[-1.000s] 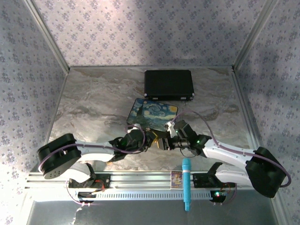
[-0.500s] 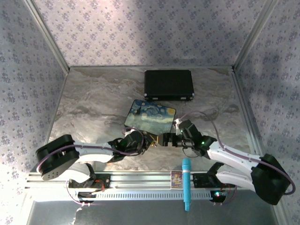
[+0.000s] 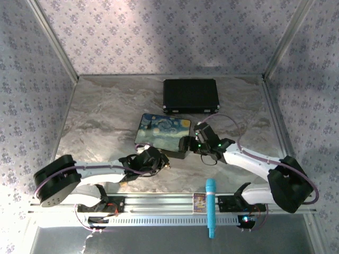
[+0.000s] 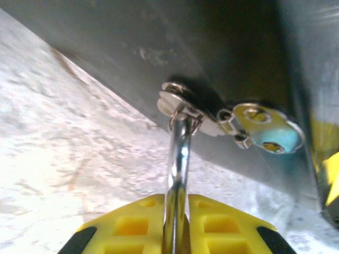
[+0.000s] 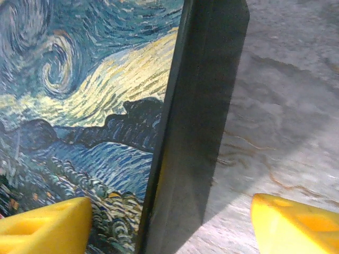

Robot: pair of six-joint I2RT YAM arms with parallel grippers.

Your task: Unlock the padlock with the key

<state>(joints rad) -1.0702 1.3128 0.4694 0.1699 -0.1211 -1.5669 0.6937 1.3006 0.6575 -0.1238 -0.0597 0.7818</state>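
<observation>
Stretching low, left pincer (image 4: 177,211) clenches the padlock (image 4: 179,153); right pincer (image 5: 169,219) gapes astride the painted box (image 5: 95,106).

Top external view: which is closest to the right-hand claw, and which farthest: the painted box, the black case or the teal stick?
From the right gripper:
1. painted box, at its fingertips, just left.
2. black case, beyond it toward the back wall.
3. teal stick, on the near rail by the arm bases.

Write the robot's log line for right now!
left pincer: shut on padlock shackle, at hasp | right pincer: open, straddling painted box edge
</observation>
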